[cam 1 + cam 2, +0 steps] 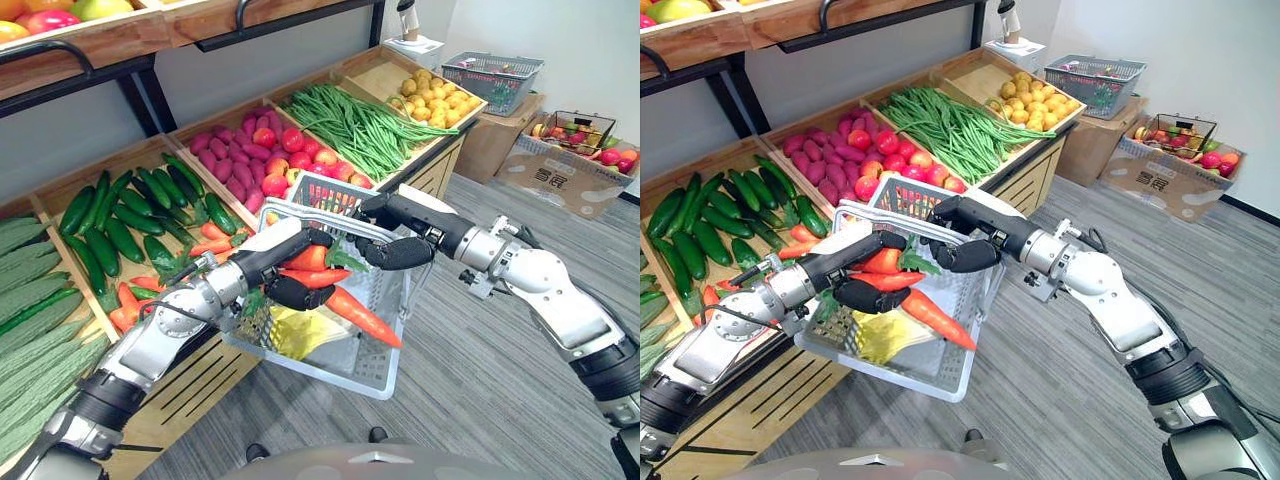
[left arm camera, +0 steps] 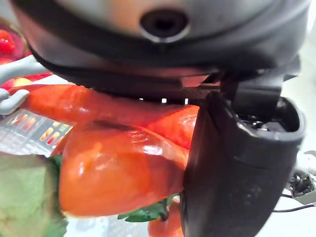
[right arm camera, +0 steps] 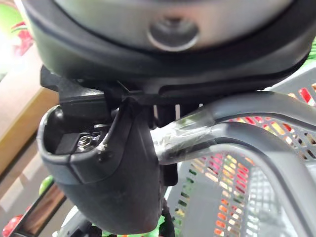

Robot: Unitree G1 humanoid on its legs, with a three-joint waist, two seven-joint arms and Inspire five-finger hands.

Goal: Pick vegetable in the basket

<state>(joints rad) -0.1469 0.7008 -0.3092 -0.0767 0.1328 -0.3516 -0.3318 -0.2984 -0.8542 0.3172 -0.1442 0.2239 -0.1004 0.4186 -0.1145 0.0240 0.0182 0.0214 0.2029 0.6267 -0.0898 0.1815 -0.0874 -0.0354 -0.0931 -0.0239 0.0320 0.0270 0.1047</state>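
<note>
A grey wire basket (image 1: 385,365) hangs in front of the vegetable stand. My right hand (image 1: 395,250) is shut on the basket's handle (image 3: 232,131). My left hand (image 1: 290,270) reaches over the basket and is shut on several orange carrots (image 1: 310,258), which also show in the left wrist view as carrots (image 2: 113,173). Inside the basket lies a yellow item (image 1: 300,330).
The stand holds cucumbers (image 1: 110,220), loose carrots (image 1: 125,305), purple sweet potatoes (image 1: 225,160), red apples (image 1: 290,140), green beans (image 1: 365,125) and yellow potatoes (image 1: 435,95). A second basket (image 1: 495,75) sits on a box, and a fruit crate (image 1: 575,135) stands far right.
</note>
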